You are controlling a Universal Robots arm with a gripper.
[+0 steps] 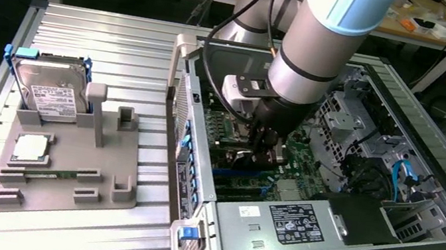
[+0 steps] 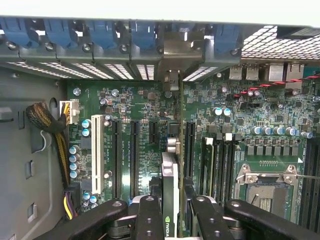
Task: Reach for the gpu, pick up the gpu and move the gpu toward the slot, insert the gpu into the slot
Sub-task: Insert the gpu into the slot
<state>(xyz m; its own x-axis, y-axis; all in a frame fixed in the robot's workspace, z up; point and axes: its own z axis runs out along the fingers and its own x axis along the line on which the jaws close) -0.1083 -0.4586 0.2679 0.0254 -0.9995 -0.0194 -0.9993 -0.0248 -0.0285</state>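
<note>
Black fingers (image 2: 149,220) of the gripper (image 2: 170,215) are clamped on the gpu (image 2: 169,175), one finger on each face, so the card stands on its edge between them. In the exterior view the gripper (image 1: 260,147) is deep inside the open computer case (image 1: 191,153), close above the motherboard (image 2: 135,100).

The step in hand, as I judge it, is the insertion. The slot for the card lies directly under the gripper and the card itself hides it, so I cannot tell if the edge has already entered. To do this well, the card should be kept parallel to the long black slots (image 2: 134,155) beside the gripper. Its far end should line up with the opening in the rear panel (image 2: 172,80) ahead of the gripper. The push should be straight toward the board, without tilt, because a skew could jam the contacts.

Seen edge-on, the gpu is thin and flat, with a silvery top edge and a small green logo between the fingers.
</note>
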